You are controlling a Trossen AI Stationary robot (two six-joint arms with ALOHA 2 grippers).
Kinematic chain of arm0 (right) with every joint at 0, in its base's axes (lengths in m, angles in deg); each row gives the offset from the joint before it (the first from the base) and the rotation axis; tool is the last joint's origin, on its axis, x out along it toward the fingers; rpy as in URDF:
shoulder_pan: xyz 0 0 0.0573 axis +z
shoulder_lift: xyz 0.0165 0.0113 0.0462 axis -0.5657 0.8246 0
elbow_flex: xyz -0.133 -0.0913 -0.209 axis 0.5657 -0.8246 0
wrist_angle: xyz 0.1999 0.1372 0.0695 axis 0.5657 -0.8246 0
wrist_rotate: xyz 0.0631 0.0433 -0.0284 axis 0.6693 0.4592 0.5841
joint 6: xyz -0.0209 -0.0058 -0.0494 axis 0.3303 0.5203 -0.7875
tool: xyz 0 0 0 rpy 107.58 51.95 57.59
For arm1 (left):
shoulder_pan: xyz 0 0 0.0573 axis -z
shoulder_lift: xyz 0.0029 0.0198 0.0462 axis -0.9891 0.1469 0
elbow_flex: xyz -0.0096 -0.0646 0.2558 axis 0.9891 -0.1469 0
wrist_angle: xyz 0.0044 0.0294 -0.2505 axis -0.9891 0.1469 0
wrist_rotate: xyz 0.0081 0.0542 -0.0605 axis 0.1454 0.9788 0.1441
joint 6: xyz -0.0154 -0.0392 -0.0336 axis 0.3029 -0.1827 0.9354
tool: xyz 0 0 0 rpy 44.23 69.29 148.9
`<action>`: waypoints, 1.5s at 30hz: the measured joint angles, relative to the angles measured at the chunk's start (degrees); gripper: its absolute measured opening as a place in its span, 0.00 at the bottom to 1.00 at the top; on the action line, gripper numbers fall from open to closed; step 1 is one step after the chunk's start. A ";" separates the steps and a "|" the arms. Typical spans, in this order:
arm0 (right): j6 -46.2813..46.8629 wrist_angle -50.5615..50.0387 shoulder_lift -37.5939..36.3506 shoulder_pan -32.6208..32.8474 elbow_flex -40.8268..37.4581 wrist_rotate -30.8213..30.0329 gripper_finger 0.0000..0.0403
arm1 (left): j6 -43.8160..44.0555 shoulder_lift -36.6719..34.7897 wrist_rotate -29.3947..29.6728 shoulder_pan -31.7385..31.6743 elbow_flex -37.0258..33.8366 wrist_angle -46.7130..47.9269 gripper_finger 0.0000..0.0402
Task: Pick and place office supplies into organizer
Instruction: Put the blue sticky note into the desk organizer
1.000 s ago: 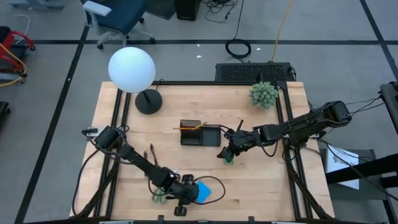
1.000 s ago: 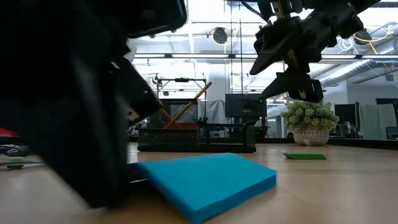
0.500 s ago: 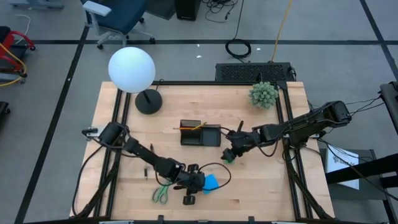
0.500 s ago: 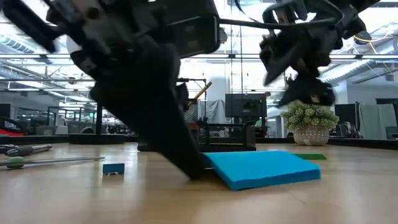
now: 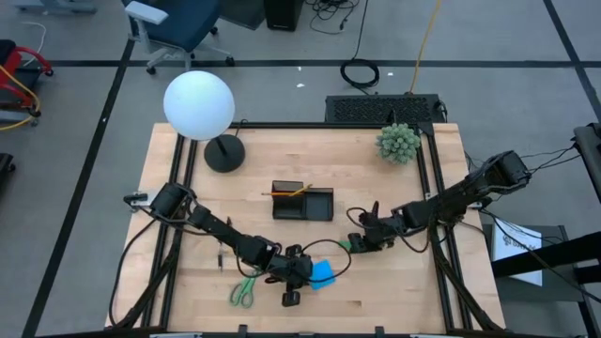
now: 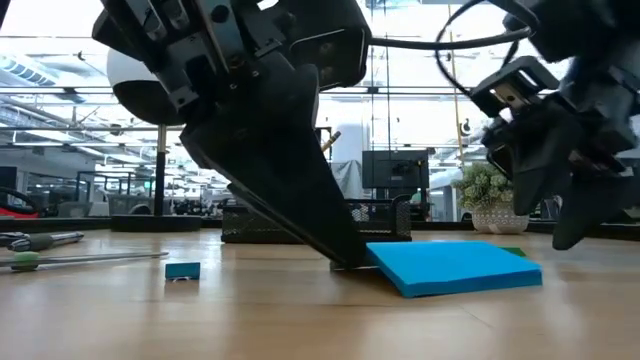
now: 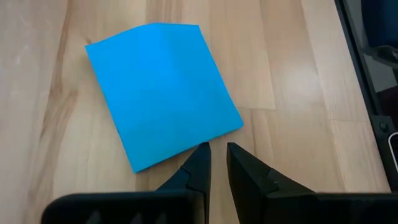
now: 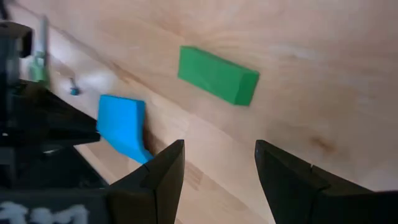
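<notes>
High view: you are working both arms in front of the organizer (image 5: 302,203). The left gripper (image 7: 216,163), fingers nearly closed on nothing, is touching the blue pad (image 5: 322,273) and may shove the flat pad instead of lifting it. The right gripper (image 8: 214,163), fingers spread, is hovering over the green eraser (image 8: 217,75), whose long axis is running across the gap; descending off-centre may knock it aside.
</notes>
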 joint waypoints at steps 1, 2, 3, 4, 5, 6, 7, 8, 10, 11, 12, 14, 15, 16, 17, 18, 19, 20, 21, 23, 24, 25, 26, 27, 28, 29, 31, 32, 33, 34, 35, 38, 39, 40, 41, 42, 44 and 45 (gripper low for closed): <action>0.75 1.76 0.00 0.79 -0.55 -1.45 0.46 | 0.00 0.00 0.17 0.00 0.00 -0.27 0.12; 1.19 3.05 0.00 1.42 -0.81 -2.87 0.46 | 0.00 0.00 0.24 -0.07 0.00 -0.51 0.12; 1.33 4.03 0.00 1.99 -0.88 -4.33 0.46 | 0.18 0.00 0.24 -0.16 0.00 -0.63 0.12; 1.24 4.95 0.00 2.49 -0.88 -5.72 0.46 | 0.55 0.00 0.24 -0.28 0.00 -0.69 0.12; 0.76 6.05 0.00 2.97 -0.88 -7.07 0.46 | 1.02 0.00 0.24 -0.45 0.00 -0.86 0.12; 0.23 7.16 0.00 3.31 -0.88 -8.20 0.46 | 1.24 0.00 0.26 -0.60 0.00 -1.08 0.12; -0.36 8.13 0.00 3.59 -0.88 -9.14 0.46 | 1.26 0.00 0.29 -0.75 0.00 -1.38 0.12; -0.88 8.78 0.10 3.77 -0.88 -9.96 0.46 | 1.22 0.00 0.31 -0.93 0.00 -1.74 0.12; -1.80 9.29 0.59 4.03 -0.88 -10.67 0.46 | 1.25 0.00 0.33 -1.28 0.00 -2.07 0.12; -2.17 9.33 0.83 4.24 -0.89 -10.95 0.46 | 1.31 0.00 0.33 -1.49 0.00 -2.07 0.12; -2.60 9.85 1.21 4.52 -0.92 -11.40 0.46 | 1.33 0.00 0.33 -1.67 -0.02 -2.05 0.12; -3.11 11.63 2.27 5.01 -0.92 -11.87 0.46 | 1.21 0.00 0.33 -2.02 -0.01 -2.05 0.12; -3.17 12.36 2.81 5.24 -0.92 -11.85 0.46 | 1.16 0.00 0.33 -2.19 -0.02 -2.07 0.12; -3.17 13.27 3.40 5.40 -0.92 -11.82 0.46 | 1.19 0.00 0.33 -2.32 -0.02 -2.12 0.12; -3.06 14.16 4.01 5.61 -0.92 -11.80 0.46 | 1.25 0.00 0.33 -2.45 0.00 -2.17 0.12; -2.54 14.91 4.67 5.86 -0.92 -11.81 0.46 | 1.25 0.00 0.33 -2.55 -0.02 -2.25 0.12; -1.84 15.48 5.34 6.16 -0.92 -11.83 0.46 | 1.25 0.00 0.33 -2.62 -0.02 -2.36 0.12; -1.35 16.22 5.97 6.54 -0.94 -11.85 0.46 | 1.25 0.00 0.32 -2.72 -0.02 -2.44 0.12; -0.85 17.11 6.45 6.86 -0.97 -11.83 0.46 | 1.25 0.00 0.33 -2.80 -0.02 -2.50 0.12; 0.51 18.83 7.49 7.38 -0.92 -11.79 0.46 | 1.38 0.00 0.33 -2.84 -0.02 -2.72 0.12; 1.50 18.69 7.79 7.70 -0.92 -11.79 0.46 | 1.46 0.00 0.33 -2.84 -0.02 -3.02 0.12; 2.36 17.94 7.82 8.09 -0.92 -11.76 0.46 | 1.49 0.00 0.32 -2.82 -0.02 -3.32 0.12; 3.07 17.60 7.82 8.50 -0.95 -11.83 0.46 | 1.54 0.00 0.32 -2.82 -0.02 -3.51 0.12; 3.52 17.63 7.79 8.86 -0.95 -11.91 0.46 | 1.56 0.00 0.33 -2.84 -0.02 -3.58 0.12; 3.97 17.59 7.76 9.25 -0.93 -12.19 0.46 | 1.64 0.00 0.33 -2.84 -0.02 -3.57 0.12; 4.44 17.40 7.76 9.64 -0.92 -12.77 0.46 | 1.87 0.00 0.33 -2.84 -0.02 -3.58 0.12; 5.01 17.35 7.78 10.13 -0.95 -13.56 0.46 | 2.39 0.00 0.33 -2.84 -0.02 -3.68 0.12; 5.03 17.41 7.78 10.16 -0.94 -13.56 0.46 | 2.43 0.00 0.33 -2.84 -0.02 -3.74 0.12; 5.05 17.26 7.85 10.13 -0.92 -13.57 0.46 | 2.45 0.00 0.33 -2.84 -0.02 -3.76 0.12; 5.05 16.96 7.87 10.12 -0.92 -13.60 0.46 | 2.51 0.00 0.33 -2.84 -0.02 -3.78 0.12; 5.01 16.72 7.89 10.12 -0.92 -13.77 0.46 | 2.54 0.00 0.33 -2.84 -0.02 -3.84 0.12; 5.04 17.18 7.89 10.12 -0.92 -14.85 0.46 | 2.54 0.00 0.31 -2.84 -0.02 -4.96 0.12; 5.02 17.04 7.89 10.12 -0.92 -14.98 0.46 | 2.54 0.00 0.33 -2.84 -0.02 -5.14 0.12; 4.95 16.86 7.89 10.12 -0.92 -15.07 0.46 | 2.54 0.00 0.33 -2.84 -0.02 -5.29 0.12; 4.81 16.95 7.89 10.12 -0.92 -15.07 0.46 | 2.54 0.00 0.33 -2.84 -0.02 -5.33 0.12; 4.79 17.32 7.89 10.12 -0.92 -15.07 0.46 | 2.52 0.00 0.33 -2.84 -0.02 -5.36 0.12; 4.75 17.55 7.89 10.12 -0.90 -15.07 0.46 | 2.36 0.00 0.31 -2.84 -0.02 -5.39 0.12; 4.74 17.33 7.92 10.12 -0.90 -15.07 0.46 | 2.38 0.00 0.25 -2.84 -0.02 -5.13 0.12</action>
